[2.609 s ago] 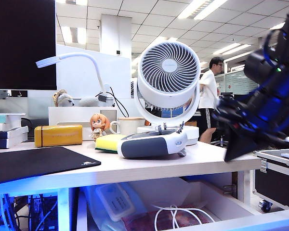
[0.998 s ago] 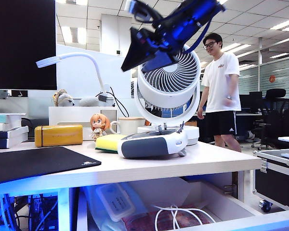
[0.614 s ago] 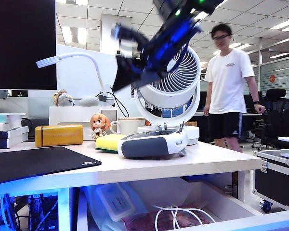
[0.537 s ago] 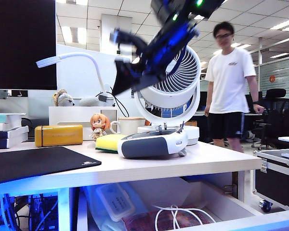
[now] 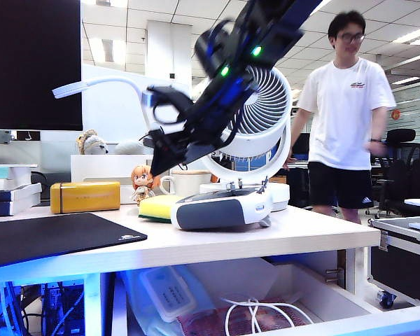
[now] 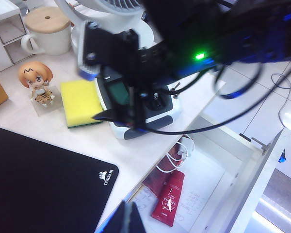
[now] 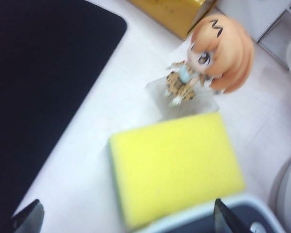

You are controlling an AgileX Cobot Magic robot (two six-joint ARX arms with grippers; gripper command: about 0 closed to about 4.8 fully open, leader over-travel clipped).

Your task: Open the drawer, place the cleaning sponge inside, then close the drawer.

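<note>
Yellow on its broad upper face, with a thin green layer along one edge, the cleaning sponge (image 7: 177,170) lies flat on the pale tabletop (image 5: 217,241), directly beneath the right hand (image 7: 126,216). That hand hangs in the air above it, not touching, its two dark fingertips (image 7: 228,219) spread wide to either side of the sponge. Just past the sponge from the hand stands a small orange-haired figurine (image 7: 213,58) on a clear base. A white-and-navy gadget (image 6: 136,104) sits tight against one edge of the sponge, and a black mouse mat (image 7: 34,92) lies on the other side, a little apart.

Under the tabletop's front edge the drawer (image 6: 247,194) stands pulled out, with a red packet (image 6: 169,199) and white cable inside. The left hand (image 6: 127,219) hovers high over the tabletop's front edge, well away from the sponge; its fingertips look pressed together.
</note>
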